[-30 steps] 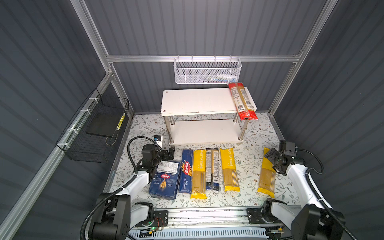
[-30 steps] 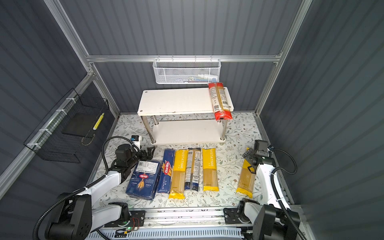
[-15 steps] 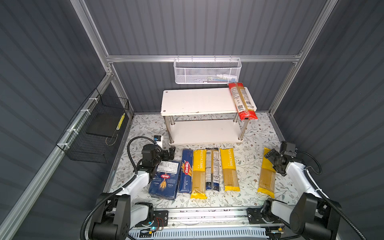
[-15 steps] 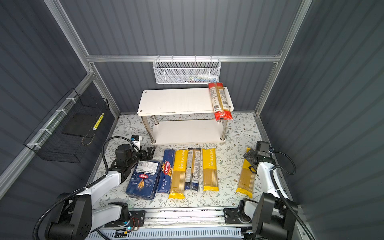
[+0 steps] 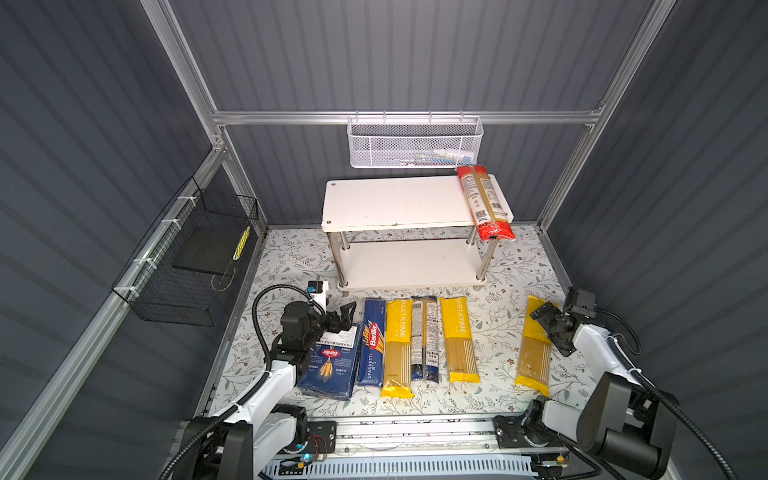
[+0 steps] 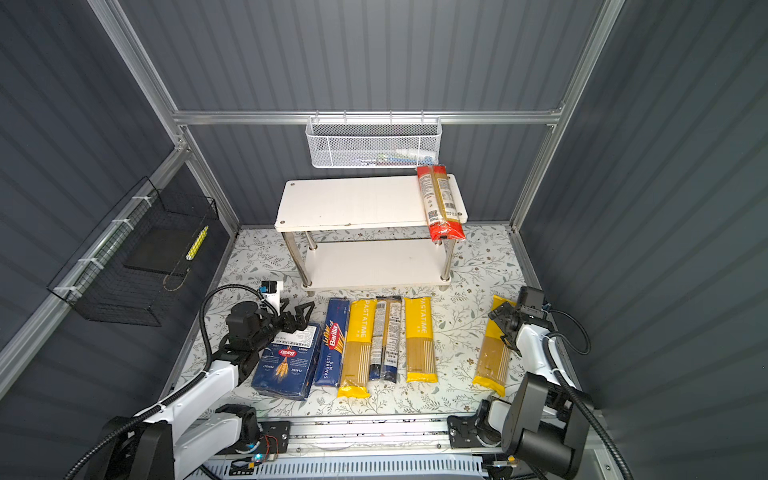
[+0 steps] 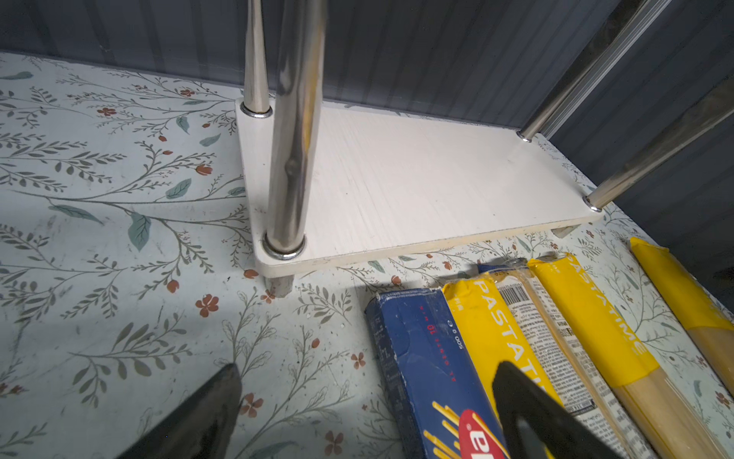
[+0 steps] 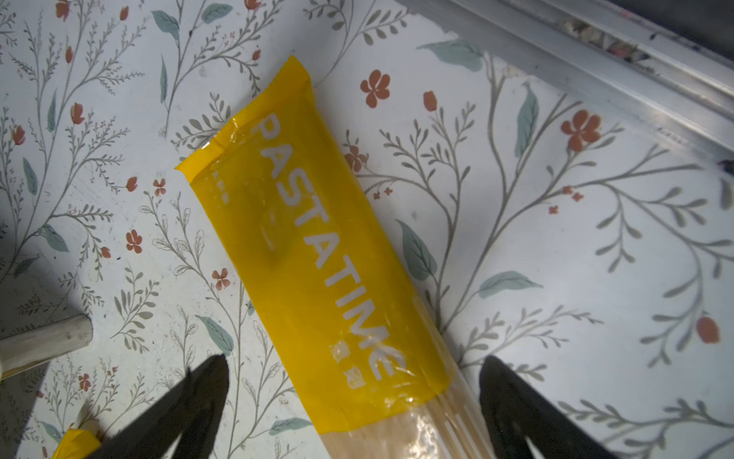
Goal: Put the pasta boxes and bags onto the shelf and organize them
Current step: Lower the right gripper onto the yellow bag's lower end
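The shelf [image 5: 395, 203] stands at the back, and the red-ended bag [image 5: 484, 203] lies across the right end of its top board, overhanging the front. On the mat in front lie the wide pasta box [image 5: 332, 368], the narrow box [image 5: 372, 345], a yellow bag [image 5: 398, 345], the navy-ended bag [image 5: 424, 336] and another yellow bag [image 5: 458, 336]. A third yellow bag [image 8: 317, 246] lies apart at the right. My left gripper [image 5: 347, 318] [image 7: 369, 367] is open over the boxes' far ends. My right gripper [image 5: 540, 313] [image 8: 353, 359] is open, straddling the third bag.
A white mesh basket [image 5: 415, 143] hangs on the back wall above the shelf. A black wire basket [image 5: 187, 266] hangs on the left wall. An aluminium frame rail [image 8: 595, 67] runs close beside the right-hand bag. The shelf's lower board [image 7: 397, 179] is bare.
The right arm has shifted slightly, and its gripper stays open over the far end of the right-hand yellow bag. The left arm has also shifted slightly; all packs have not moved.
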Tool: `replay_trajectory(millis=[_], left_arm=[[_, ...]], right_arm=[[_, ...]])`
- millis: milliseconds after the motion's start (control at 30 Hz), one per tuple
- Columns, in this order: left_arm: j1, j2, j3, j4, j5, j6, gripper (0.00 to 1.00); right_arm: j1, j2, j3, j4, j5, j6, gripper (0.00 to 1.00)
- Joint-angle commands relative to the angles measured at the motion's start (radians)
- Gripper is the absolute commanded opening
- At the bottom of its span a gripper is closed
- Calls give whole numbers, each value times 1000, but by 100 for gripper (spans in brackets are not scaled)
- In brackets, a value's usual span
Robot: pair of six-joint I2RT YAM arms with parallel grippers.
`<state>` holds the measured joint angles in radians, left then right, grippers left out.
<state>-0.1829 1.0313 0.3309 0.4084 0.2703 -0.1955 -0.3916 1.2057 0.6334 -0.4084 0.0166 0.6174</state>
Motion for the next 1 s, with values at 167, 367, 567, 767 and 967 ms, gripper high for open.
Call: replay_trajectory(millis=[167,367,567,767,967], left_arm=[[-4,13,0,22,8,-2,100],[-5,14,-1,24,8,-2,100],[-4,21,3,22,8,-3,99],[-4,17,2,23,8,-3,100],[-4,21,2,23,1,-8,100]], right_arm=[[-29,9,-35,14,-35,5,99],[-36,25,-38,46,-49,-19,99],[-36,62,-27,57,-74,-34,99],[-36,92,-17,60,-136,-43,99],[-21,109,-24,58,-235,-50,99]])
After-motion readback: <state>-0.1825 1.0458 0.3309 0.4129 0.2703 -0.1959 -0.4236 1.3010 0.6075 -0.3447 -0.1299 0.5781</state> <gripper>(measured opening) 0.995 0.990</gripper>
